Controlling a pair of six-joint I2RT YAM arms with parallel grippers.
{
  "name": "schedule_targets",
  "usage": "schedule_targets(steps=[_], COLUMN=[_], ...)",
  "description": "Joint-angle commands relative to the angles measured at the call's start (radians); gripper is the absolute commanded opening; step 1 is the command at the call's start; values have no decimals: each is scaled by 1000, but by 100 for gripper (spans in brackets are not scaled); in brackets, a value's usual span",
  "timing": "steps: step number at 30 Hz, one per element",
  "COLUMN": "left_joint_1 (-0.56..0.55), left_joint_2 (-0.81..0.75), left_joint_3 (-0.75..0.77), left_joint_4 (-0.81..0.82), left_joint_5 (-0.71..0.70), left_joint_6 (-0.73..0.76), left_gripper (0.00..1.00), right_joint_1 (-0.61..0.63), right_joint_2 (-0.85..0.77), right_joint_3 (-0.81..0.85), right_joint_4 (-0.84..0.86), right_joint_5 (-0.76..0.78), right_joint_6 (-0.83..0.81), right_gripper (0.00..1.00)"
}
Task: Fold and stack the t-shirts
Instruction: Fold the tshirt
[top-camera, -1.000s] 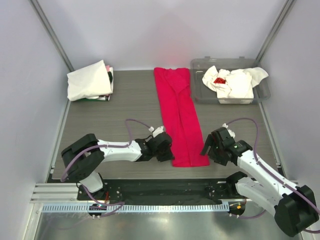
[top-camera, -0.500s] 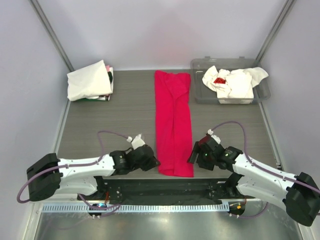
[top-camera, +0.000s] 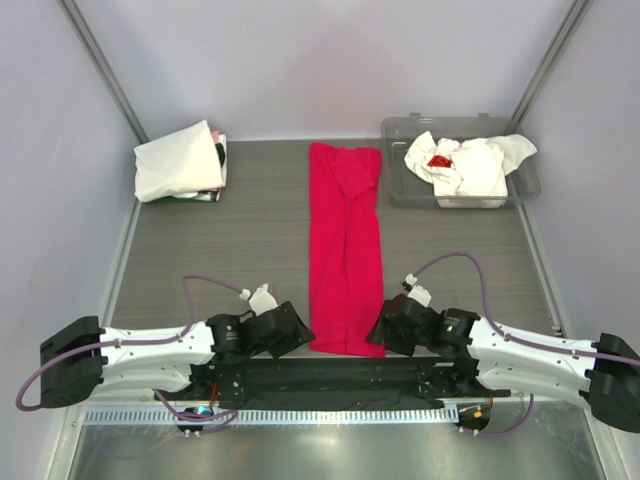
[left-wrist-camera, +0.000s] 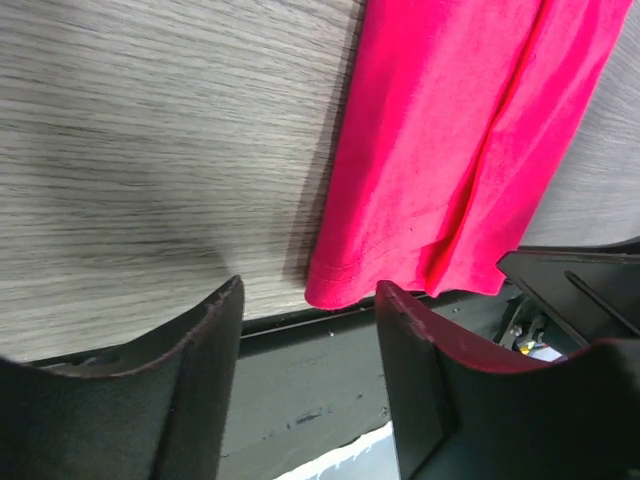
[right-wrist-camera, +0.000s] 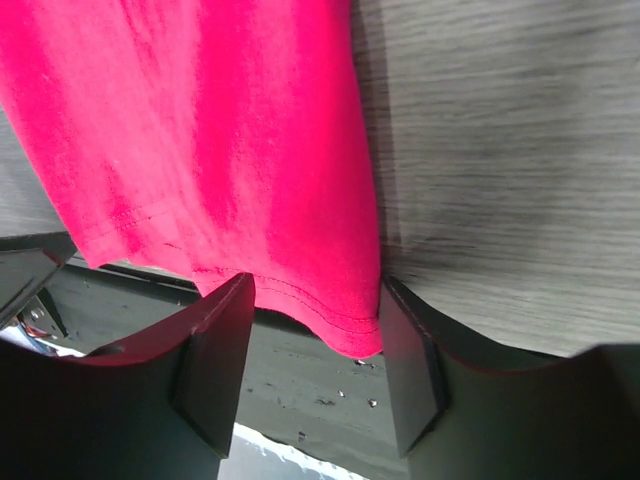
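While both end effectors sit low at the near desk (top-camera: 220, 250) edge, the red shirt (top-camera: 346, 250) lies between them as a long strip running to the far side. The left end effector (top-camera: 288, 328) is spread around the shirt's near left corner, and the right end effector (top-camera: 388, 328) is spread around the near right corner; neither pinches cloth yet. The hem reaches just over the desk edge, above the black rail (top-camera: 330, 375).

The strip looks layered, so a shallow closing could catch only the top ply and let the fold fall open when lifted. Unequal bites at the two corners would likely skew the next fold. A finger (left-wrist-camera: 190, 390) driven too low might jam against the desk edge. Folded white shirts (top-camera: 178, 160) wait far left; more lie crumpled in the tub (top-camera: 398, 192).
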Motion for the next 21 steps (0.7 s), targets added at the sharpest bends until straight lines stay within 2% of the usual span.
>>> schedule_targets(steps=[1, 7, 12, 15, 16, 17, 19, 21], left_joint_1=[-7, -12, -15, -19, -21, -22, -25, -44], left_joint_2=[12, 76, 137, 179, 193, 199, 205, 199], left_joint_3=[4, 15, 34, 49, 50, 49, 55, 83], left_joint_4=[-8, 69, 136, 144, 147, 152, 155, 134], left_joint_5=[-48, -45, -35, -35, -35, -35, -37, -45], left_joint_6=[-10, 22, 48, 53, 51, 51, 63, 70], left_gripper=[55, 53, 52, 41, 29, 21, 0, 0], right_joint_1=[23, 35, 38, 38, 38, 38, 38, 42], right_joint_2=[-15, -39, -53, -59, -62, -62, -73, -100], right_joint_3=[-42, -73, -85, -87, -87, -87, -83, -70], right_joint_4=[-41, -45, -45, -46, -46, -48, -60, -116], right_joint_5=[53, 60, 61, 63, 64, 63, 58, 61], right_joint_6=[68, 88, 93, 91, 90, 88, 88, 100], right_gripper=[55, 36, 29, 17, 9, 4, 1, 1])
